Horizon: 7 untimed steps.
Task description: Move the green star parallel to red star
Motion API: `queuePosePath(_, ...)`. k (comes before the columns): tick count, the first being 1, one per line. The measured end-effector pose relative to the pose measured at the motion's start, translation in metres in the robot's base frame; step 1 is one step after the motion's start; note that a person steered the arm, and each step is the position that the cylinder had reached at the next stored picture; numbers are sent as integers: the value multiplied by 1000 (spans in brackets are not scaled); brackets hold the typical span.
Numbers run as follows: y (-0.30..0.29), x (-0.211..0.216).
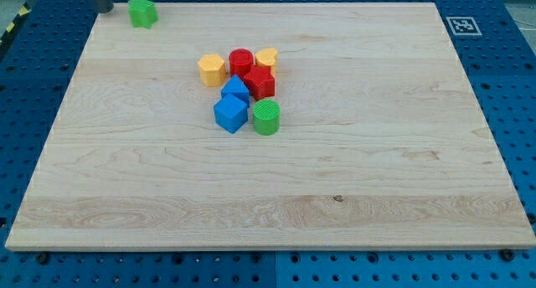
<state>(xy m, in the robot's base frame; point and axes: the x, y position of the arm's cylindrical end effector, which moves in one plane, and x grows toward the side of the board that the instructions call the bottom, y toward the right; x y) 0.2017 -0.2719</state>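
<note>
My tip point(104, 9): a bare rod with no jaws to open or close, just left of the green star.
Green star point(143, 12): top left of the board point(377, 179), well apart from the red star.
Red star point(260, 82): mid-cluster, below the red cylinder point(241, 61).

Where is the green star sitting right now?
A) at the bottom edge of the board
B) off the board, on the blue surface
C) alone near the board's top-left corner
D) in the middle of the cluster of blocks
C: the green star sits alone near the board's top-left corner, well away from the cluster around the red star, with my tip just to its left.
</note>
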Motion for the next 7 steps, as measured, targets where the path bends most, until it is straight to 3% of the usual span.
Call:
queuePosePath(2,127,24)
queuePosePath(3,117,22)
queuePosePath(4,71,14)
queuePosePath(5,58,31)
queuePosePath(6,74,65)
queuePosePath(7,128,70)
